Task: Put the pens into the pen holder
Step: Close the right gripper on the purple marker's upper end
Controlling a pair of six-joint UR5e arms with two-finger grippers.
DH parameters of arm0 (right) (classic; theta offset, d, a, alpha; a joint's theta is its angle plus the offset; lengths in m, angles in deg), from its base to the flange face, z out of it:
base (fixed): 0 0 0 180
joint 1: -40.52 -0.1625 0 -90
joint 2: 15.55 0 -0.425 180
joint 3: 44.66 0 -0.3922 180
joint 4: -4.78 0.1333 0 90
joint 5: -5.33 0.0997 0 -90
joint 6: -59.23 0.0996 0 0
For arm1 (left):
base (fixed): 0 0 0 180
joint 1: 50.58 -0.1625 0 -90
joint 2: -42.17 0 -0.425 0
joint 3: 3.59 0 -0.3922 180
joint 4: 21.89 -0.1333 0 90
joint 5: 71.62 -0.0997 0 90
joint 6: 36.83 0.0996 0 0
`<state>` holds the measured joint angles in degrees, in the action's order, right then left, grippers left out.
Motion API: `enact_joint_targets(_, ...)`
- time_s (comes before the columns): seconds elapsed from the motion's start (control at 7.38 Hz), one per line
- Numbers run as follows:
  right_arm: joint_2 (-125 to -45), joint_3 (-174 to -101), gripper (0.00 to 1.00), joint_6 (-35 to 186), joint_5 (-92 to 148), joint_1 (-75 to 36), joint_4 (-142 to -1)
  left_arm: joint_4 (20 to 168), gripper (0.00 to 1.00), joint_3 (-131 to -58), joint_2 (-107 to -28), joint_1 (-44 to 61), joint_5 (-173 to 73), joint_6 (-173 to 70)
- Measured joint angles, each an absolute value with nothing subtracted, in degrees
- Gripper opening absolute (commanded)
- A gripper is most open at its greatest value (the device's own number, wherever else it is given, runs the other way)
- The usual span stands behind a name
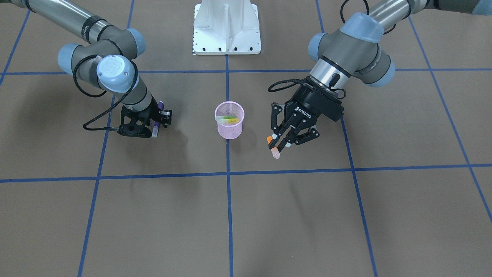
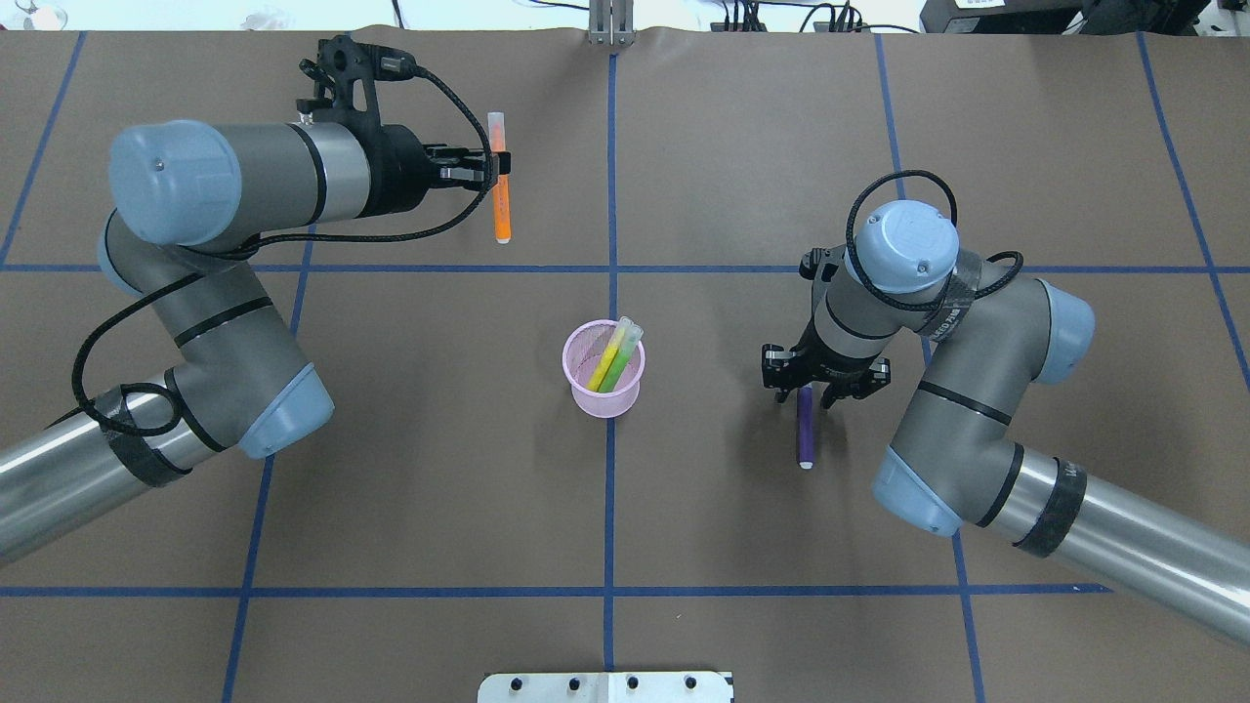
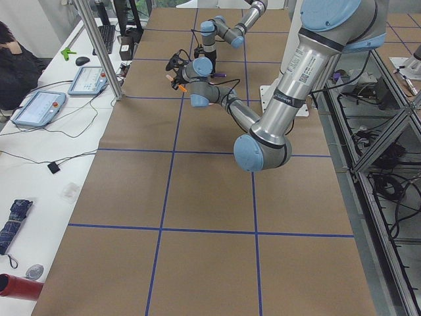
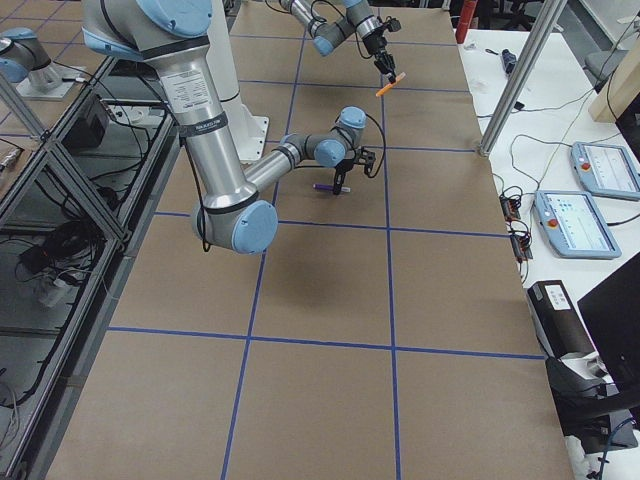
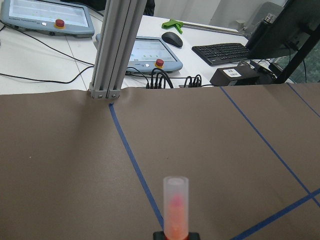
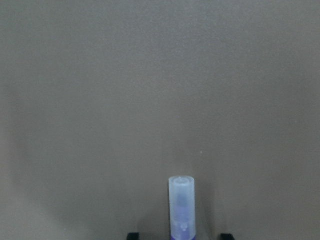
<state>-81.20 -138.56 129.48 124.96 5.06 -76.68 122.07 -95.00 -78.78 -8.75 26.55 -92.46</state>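
The pink mesh pen holder (image 2: 605,400) (image 1: 230,131) stands upright at the table's centre, with a green and a yellow pen (image 2: 613,356) leaning inside. My left gripper (image 2: 496,174) (image 1: 282,143) is shut on the orange pen (image 2: 501,210) (image 5: 176,210), which it holds crosswise above the table, far-left of the holder in the overhead view. The purple pen (image 2: 806,434) (image 6: 181,210) lies on the table to the holder's right. My right gripper (image 2: 818,392) (image 1: 155,124) is low over it and open, one finger on each side of the pen.
Blue tape lines (image 2: 610,195) grid the brown table. The white robot base (image 1: 226,27) sits at the near edge. Beyond the far edge stand an aluminium post (image 5: 117,45) and a bench with teach pendants (image 5: 150,52). A person (image 3: 13,66) sits there.
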Motion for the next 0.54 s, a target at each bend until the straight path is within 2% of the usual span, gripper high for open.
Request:
enact_joint_targets(0.27,-81.3,-138.7,0.27,129.5,124.9,5.1,-76.8,122.1,0.00,-95.0,-78.8,-8.7,26.6,-92.5)
enact_joint_targets(0.41,-81.3,-138.7,0.23,129.5,124.8,5.0,-76.8,122.1,0.00,-95.0,-78.8,-8.7,26.6,-92.5)
enact_joint_targets(0.54,-81.3,-138.7,0.07,129.5,124.8,5.0,-76.8,122.1,0.00,-94.9,-78.8,-8.7,26.6,-92.5)
